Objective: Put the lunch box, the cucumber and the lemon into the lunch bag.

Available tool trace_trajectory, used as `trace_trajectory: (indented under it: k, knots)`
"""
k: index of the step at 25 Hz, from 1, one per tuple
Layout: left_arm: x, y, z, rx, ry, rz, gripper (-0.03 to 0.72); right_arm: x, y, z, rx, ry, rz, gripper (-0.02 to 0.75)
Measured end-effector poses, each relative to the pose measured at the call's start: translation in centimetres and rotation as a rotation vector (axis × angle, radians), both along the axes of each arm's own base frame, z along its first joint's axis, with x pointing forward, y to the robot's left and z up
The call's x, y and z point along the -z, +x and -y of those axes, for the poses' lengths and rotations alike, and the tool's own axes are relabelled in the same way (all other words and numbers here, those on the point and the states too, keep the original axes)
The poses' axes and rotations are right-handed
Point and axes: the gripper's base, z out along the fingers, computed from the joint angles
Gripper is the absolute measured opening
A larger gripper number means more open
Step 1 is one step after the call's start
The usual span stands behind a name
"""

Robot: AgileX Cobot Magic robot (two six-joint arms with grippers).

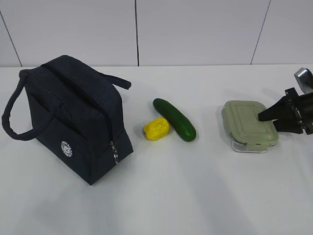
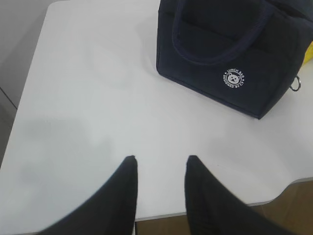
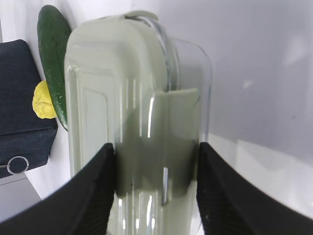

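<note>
Two grippers matter to you here, and only one is busy. Nearest to your right wrist camera, the right gripper (image 3: 156,161) has its black fingers pressed against the top and underside of the small clear glass lunch box with the pale sage-green ribbed lid (image 3: 122,98); you have it pinched top to bottom at one edge, which looks like a sensible hold for carrying it lid-up. In the exterior view the lunch box (image 1: 249,125) appears to sit on the white table (image 1: 195,196) at the right, so your grip seems made but the lift not yet begun.

Your left gripper (image 2: 159,164) hangs over bare table with its jaws partly apart and nothing between them, the boxy dark navy fabric lunch bag (image 2: 230,54) some way beyond its tips. It seems parked there so it can tend the bag when needed.

Further across the table you find the dark green, slightly curved cucumber (image 1: 174,119) lying at a slant, with the small bright yellow lumpy lemon (image 1: 156,129) touching its left side. Both wait between lunch box and bag.

Farthest left stands the lunch bag (image 1: 73,117), upright, loop handles out, its metal ring pull (image 1: 116,157) low on the near corner. Whether the top is open you cannot tell from these views; check that before you carry the lunch box over.
</note>
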Motion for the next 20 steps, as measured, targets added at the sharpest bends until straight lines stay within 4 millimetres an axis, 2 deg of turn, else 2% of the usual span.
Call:
trace_trajectory:
  k: [20]
  knots:
    - [0.0, 0.0, 0.0, 0.0, 0.0, 0.0, 0.236, -0.21, 0.12, -0.03, 0.029, 0.012, -0.015, 0.372]
